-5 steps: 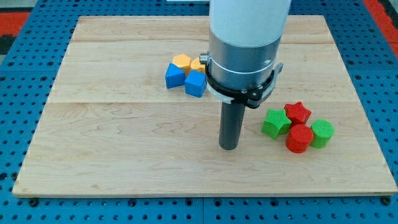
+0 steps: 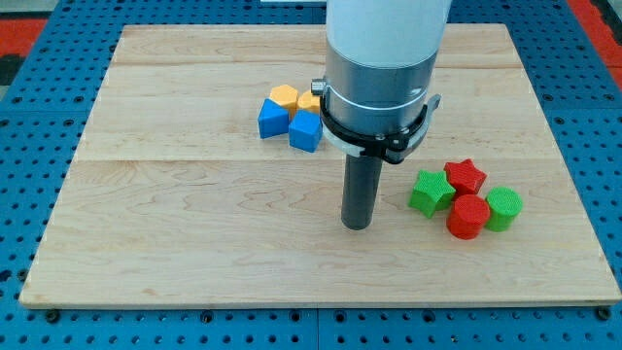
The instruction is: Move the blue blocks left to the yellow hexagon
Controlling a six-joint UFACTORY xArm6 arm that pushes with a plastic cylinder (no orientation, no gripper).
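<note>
Two blue blocks lie side by side near the board's middle: one [image 2: 273,118] on the left and a blue cube [image 2: 305,130] just right of it. A yellow hexagon [image 2: 284,96] sits directly above them, touching. A second yellow block [image 2: 309,101] peeks out beside it, partly hidden by the arm. My tip [image 2: 357,226] rests on the board below and to the right of the blue blocks, apart from them.
A cluster at the view's right holds a green star [image 2: 431,191], a red star [image 2: 466,175], a red cylinder [image 2: 467,216] and a green cylinder [image 2: 503,208]. The wooden board [image 2: 175,224] lies on a blue pegboard.
My tip and the arm have shifted very slightly up in the view. No block has moved.
</note>
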